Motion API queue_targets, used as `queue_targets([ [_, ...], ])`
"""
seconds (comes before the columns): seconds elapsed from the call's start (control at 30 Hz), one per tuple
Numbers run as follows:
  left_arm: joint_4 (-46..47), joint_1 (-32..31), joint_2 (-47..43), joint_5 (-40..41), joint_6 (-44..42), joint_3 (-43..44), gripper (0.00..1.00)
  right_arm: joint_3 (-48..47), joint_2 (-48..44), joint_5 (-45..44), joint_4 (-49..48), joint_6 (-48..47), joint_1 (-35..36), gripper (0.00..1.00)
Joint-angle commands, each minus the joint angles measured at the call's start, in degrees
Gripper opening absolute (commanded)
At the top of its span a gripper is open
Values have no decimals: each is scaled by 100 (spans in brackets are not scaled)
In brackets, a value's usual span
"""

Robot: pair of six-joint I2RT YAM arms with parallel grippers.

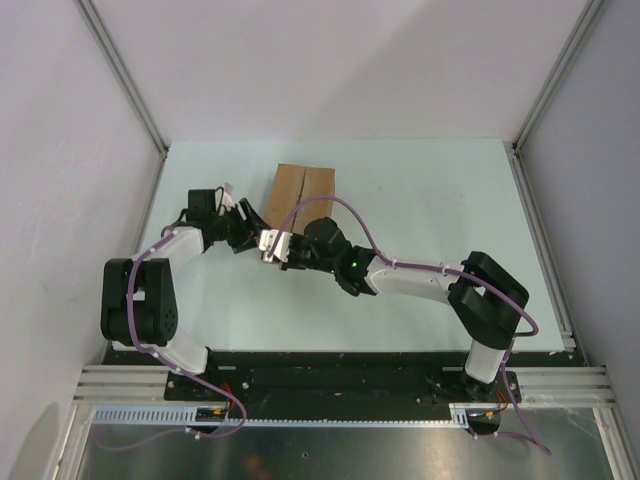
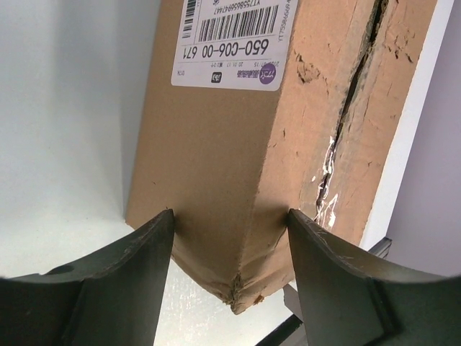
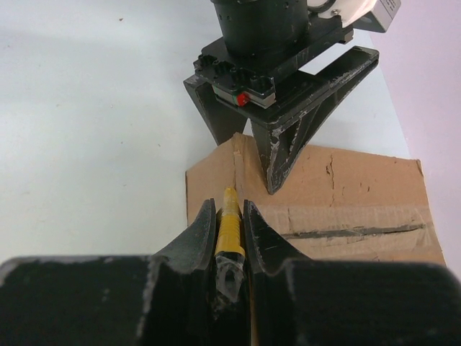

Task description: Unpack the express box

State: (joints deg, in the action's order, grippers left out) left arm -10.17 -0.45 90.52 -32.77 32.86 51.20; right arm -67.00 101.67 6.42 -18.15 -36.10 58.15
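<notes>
The express box is a brown carton lying on the table behind both grippers. In the left wrist view the express box shows a white shipping label and a split centre seam with torn tape. My left gripper straddles the box's near corner, one finger pressed on each face. It also shows in the right wrist view. My right gripper is shut on a slim yellow ribbed utility knife. The knife's tip sits at the box's near top corner.
The pale table runs to white walls with metal corner rails. A purple cable arches over the right arm. The two grippers are close together at the box's near left corner.
</notes>
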Motion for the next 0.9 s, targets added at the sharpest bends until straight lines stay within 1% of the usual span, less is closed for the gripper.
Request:
queue_targets([
  [0.0, -362, 27, 176, 228, -272, 118, 67, -234, -332, 62, -39, -108, -49, 0],
  [0.23, -406, 27, 203, 254, -298, 145, 67, -234, -411, 44, -57, -143, -23, 0],
  [0.67, -433, 27, 220, 272, -324, 145, 67, -226, -227, 79, -39, -82, -58, 0],
  [0.87, -450, 27, 229, 272, -368, 153, 64, -226, -209, 149, 215, -108, -243, 0],
])
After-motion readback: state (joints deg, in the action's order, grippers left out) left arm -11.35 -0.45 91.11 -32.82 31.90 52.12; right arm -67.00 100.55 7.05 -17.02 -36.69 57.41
